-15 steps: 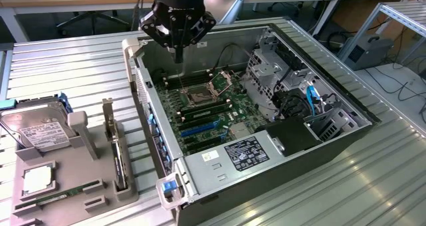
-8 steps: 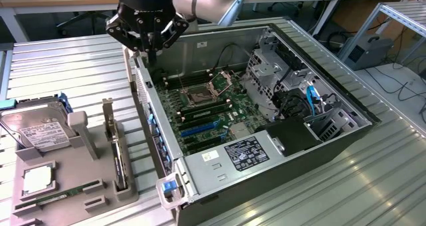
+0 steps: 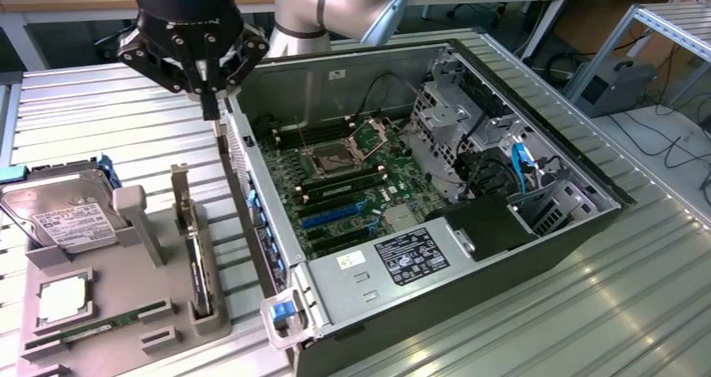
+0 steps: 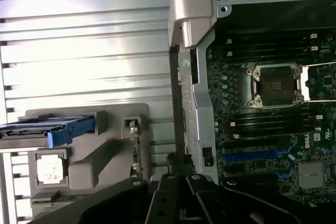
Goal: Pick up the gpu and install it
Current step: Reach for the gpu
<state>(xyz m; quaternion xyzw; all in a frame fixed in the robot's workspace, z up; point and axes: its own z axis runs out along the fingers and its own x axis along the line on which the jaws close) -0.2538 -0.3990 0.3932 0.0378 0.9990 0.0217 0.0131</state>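
- gpu [image 3: 198, 265]: stands on edge in a slot of the grey holder [image 3: 166, 306], lower left of the exterior view, silvery bracket end towards the top of the frame. Nothing grips it.
- Same holder: hard drive [image 3: 67, 219] to the exterior view's left of the gpu, processor chip [image 3: 62, 298] below the drive, green RAM stick [image 3: 95, 327] near the bottom edge.
- Holder lies on the ribbed metal desk [image 3: 111, 119], just beside the open computer case [image 3: 444, 252] at centre frame; motherboard [image 3: 345, 177] exposed.
- Pincer [image 3: 209, 111]: upper left of the exterior view, fingers pressed together, pinching nothing, tips hanging by the case's corner, well apart from the gpu.
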